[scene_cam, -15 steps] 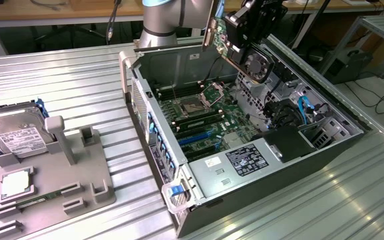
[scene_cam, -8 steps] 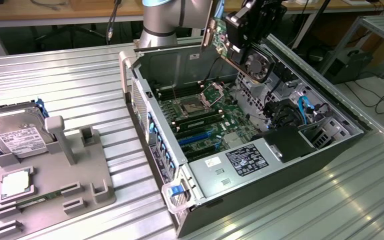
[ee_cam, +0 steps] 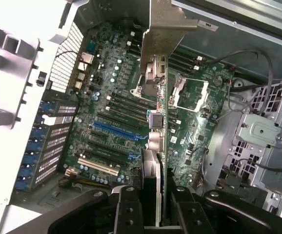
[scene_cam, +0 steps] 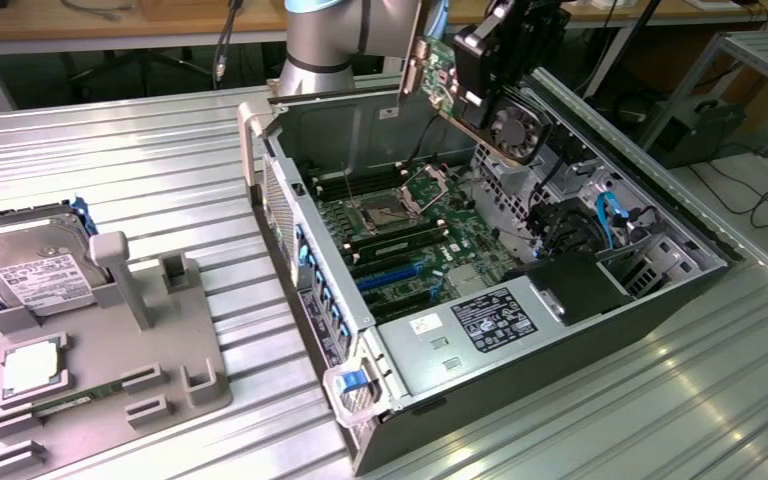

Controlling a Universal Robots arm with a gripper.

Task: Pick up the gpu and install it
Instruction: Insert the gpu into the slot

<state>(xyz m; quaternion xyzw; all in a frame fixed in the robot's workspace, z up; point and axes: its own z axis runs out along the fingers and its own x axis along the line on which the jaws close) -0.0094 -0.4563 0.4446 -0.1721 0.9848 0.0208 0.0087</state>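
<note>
— What's over the motherboard (scene_cam: 411, 235)?
— The gpu (scene_cam: 511, 125), hanging edge-down, your claw (ee_cam: 154, 212) clamped on it.
— Worst case?
— Lowered off-line from the blue slot (ee_cam: 115, 131), its edge could scrape components, or the bracket (ee_cam: 166, 29) could snag.

From the far side, the silver-grey jointed robot arm (scene_cam: 320, 45) holds its black two-fingered gripper (ee_cam: 154, 204) pointing down, its black fingers (ee_cam: 126, 214) clamped on both faces of the thin dark gpu card (scene_cam: 518, 128).
</note>
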